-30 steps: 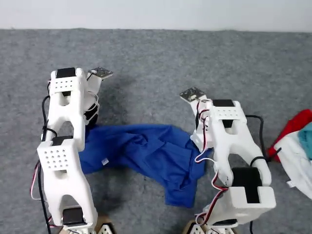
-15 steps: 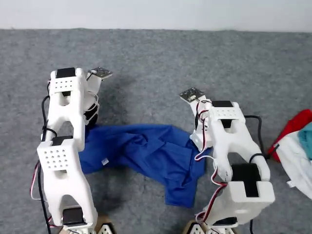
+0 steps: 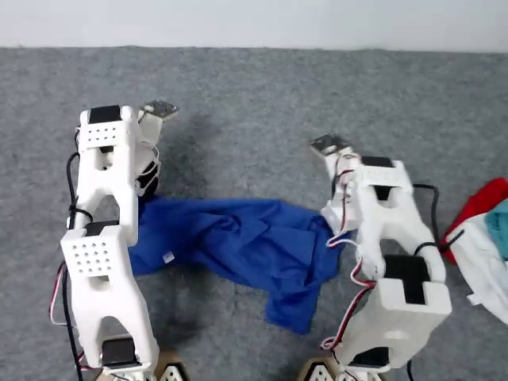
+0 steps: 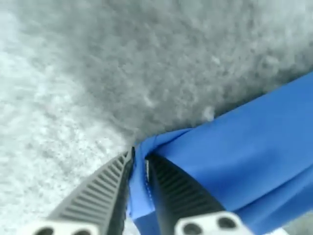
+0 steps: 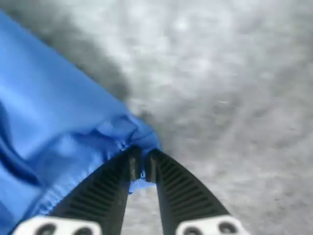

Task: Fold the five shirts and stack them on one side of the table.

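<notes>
1. Two arms flank the blue shirt in the high view. It lies crumpled on the grey table, its long axis running across from one arm to the other, and a loose flap trails toward the near edge. Each arm covers its own end of the cloth, so both grasp points are hidden here. A pile of other shirts lies well apart at the right edge, partly cut off.
2. Left wrist view: the left gripper has its jaws pinching a bunched edge of the blue shirt, which stretches away sideways from the tips.
3. Right wrist view: the right gripper likewise has its jaws pinching a gathered edge of the blue shirt. Whether that edge is hem, sleeve or shoulder is hard to make out.
</notes>
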Available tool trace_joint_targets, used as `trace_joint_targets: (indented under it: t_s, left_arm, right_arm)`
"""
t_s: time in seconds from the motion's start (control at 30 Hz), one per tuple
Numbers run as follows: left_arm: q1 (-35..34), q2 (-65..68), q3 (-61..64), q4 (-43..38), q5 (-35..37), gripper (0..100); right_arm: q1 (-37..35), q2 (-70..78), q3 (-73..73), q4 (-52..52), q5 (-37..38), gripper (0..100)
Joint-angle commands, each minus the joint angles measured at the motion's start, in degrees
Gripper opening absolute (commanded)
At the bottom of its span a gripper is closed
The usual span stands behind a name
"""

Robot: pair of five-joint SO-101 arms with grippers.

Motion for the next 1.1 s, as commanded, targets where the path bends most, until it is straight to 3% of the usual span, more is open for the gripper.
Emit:
trace_joint_targets:
  t_s: [0.0,0.23,0.37,0.43,0.5,0.63,0.77,0.9,1.07]
  left_arm:
    - [-0.7,-0.9,-3.5,1.3,1.6,2]
    - [-4.7,-0.9,-3.4,-1.3,1.7,2]
    - [-6.0,-0.9,-3.5,-1.1,1.8,2]
    - [-5.9,-1.4,-3.6,-1.1,4.5,3]
    - [-5.6,-1.5,-5.8,-0.2,9.9,10]
    - [-6.0,-1.5,-16.4,1.8,19.1,26]
    - [-5.5,-1.6,-20.7,1.8,16.6,24]
    - [-7.2,-1.6,-20.4,1.8,15.8,23]
    - [-10.2,-2.0,-20.4,1.9,15.8,22]
  right_arm:
    - [5.6,2.4,-5.6,-1.6,2.9,0.9]
    - [14.4,11.8,-16.5,0.0,5.5,0.9]
    - [15.0,16.1,-23.7,6.4,5.3,0.9]
    - [13.9,16.9,-26.7,10.1,5.2,1.2]
    - [12.3,16.7,-30.1,14.4,5.4,2.6]
    - [9.4,15.5,-37.2,21.1,5.5,15.8]
    - [6.4,14.1,-42.8,27.9,9.0,25.5]
    - [1.5,11.2,-44.0,37.1,9.7,25.5]
    - [-2.9,4.4,-34.7,37.7,9.6,25.5]
